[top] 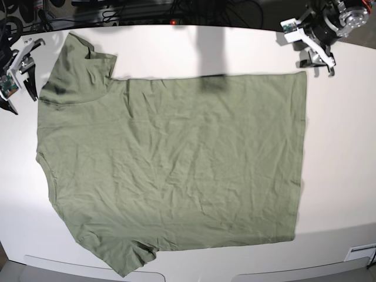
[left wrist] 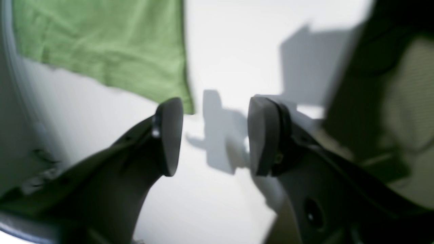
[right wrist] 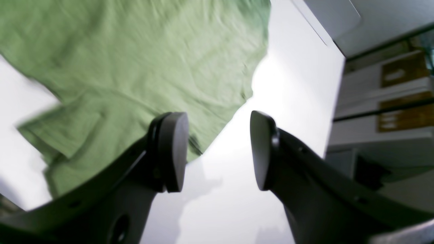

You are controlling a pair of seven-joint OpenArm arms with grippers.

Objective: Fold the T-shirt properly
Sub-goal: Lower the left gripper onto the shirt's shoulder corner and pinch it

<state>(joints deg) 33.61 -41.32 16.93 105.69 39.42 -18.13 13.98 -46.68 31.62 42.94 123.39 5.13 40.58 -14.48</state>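
The T-shirt (top: 176, 164) lies spread flat and unfolded across the white table (top: 341, 147), collar end toward my right arm's side, straight hem toward my left arm's side, wrinkles running through the body. No fold has been made yet; I judge this the opening step, both arms poised off the cloth to take first grips.

My right gripper (right wrist: 218, 150) hovers just beside the far sleeve, jaws spread wide and holding nothing, a sleeve and the shirt's edge visible past the inner fingertip (right wrist: 173, 152). My left gripper (left wrist: 215, 135) hangs just off the far hem corner, jaws likewise wide and empty, the green corner showing just beyond one pad (left wrist: 169, 135). Both wrist views are blurred.

The next move, as I read it, calls for each gripper to descend onto its nearest edge, pinch the fabric, and carry that long side over.
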